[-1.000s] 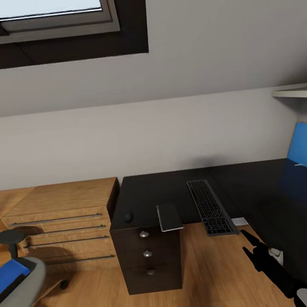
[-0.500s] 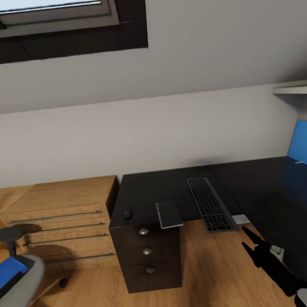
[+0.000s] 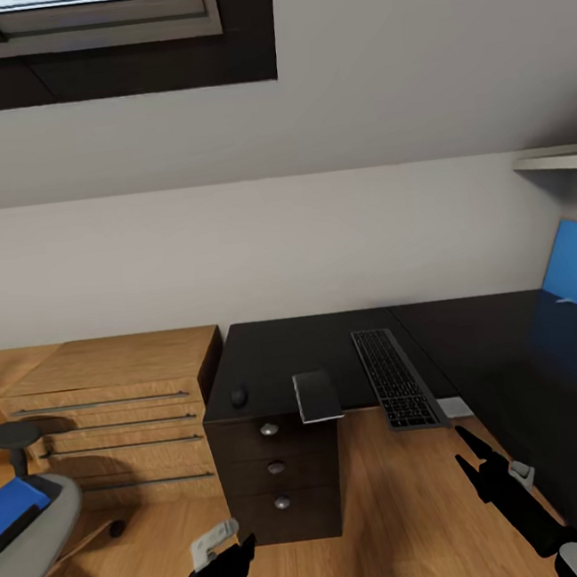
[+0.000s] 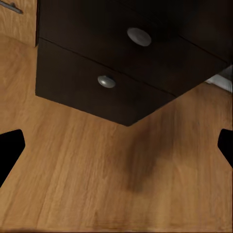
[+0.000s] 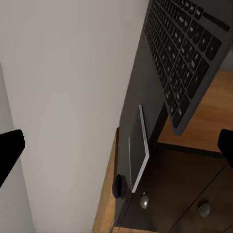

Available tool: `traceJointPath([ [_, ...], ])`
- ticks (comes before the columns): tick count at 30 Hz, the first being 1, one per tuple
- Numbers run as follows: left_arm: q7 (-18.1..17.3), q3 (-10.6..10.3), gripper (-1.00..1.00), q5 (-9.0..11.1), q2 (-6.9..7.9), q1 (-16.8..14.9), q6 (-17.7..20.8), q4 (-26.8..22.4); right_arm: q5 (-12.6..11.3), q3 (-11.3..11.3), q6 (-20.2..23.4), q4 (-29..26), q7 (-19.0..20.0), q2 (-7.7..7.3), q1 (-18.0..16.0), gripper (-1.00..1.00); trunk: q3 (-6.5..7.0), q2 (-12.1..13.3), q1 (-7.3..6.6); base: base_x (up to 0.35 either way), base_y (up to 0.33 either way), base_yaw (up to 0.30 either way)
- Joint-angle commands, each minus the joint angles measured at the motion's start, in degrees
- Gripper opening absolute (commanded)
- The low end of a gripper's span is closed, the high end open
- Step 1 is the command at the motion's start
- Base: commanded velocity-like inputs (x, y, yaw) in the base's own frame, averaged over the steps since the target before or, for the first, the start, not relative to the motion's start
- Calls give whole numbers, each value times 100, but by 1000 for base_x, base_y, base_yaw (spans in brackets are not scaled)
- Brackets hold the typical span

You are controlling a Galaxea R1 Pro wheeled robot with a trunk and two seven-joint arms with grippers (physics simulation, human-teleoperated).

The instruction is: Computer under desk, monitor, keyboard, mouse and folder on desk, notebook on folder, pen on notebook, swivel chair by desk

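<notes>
right claw: (image 3: 474, 460) fingers spread wide, pinching nothing, hanging over the wood floor (image 3: 403, 508)
left claw: (image 3: 239, 549) also spread, nothing in it, low over the floor just in front of the dark drawer unit (image 3: 279, 482)
keyboard: (image 3: 394, 378) on the black surface (image 3: 330, 342), just ahead of the right claw and a bit toward the left one, its near end poking over the edge
notebook: (image 3: 316, 396) grey, further to the left of the right claw, front edge hanging off above the drawers
mouse: (image 3: 239, 396) beyond the left claw, up near the surface's corner
folder: (image 3: 13, 504) blue, on the swivel chair (image 3: 39, 541) seat, well off to the left claw's outer side
vs a second ago: left claw has come up into the head view, before only its tip showed; view tilted down a touch
</notes>
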Motion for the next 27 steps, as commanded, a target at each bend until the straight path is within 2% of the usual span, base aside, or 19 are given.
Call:
traceJointPath([
  [1, 41, -7, 100, 63, 0, -3, 105, -60, -51, -4, 50, 4, 4, 0, -4, 100, -25, -45, 22, 0, 0, 0],
  [4, 25, -17, 100, 77, -20, -3, 273, -128, -39, 6, 46, 8, 11, 1, -4, 100, -79, -165, 88, 0, 0, 0],
  [7, 16, -85, 100, 63, -99, -3, 245, 106, 37, 10, 40, 11, 16, 1, -4, 100, -133, -286, 154, 0, 0, 0],
  [10, 14, -206, 100, 65, -181, -3, -26, 416, 155, 11, 37, 10, 29, 1, -4, 100, -186, -406, 220, 0, 0, 0],
  [16, 14, -264, 100, 73, -200, -3, -690, 929, 262, 6, 35, 13, 129, 1, -4, 100, -294, -647, 352, 0, 0, 0],
  [27, 14, -303, 100, 75, -218, -3, -896, 1123, 282, -2, 34, 14, 264, -7, -4, 100, -492, -1088, 594, 0, 0, 0],
])
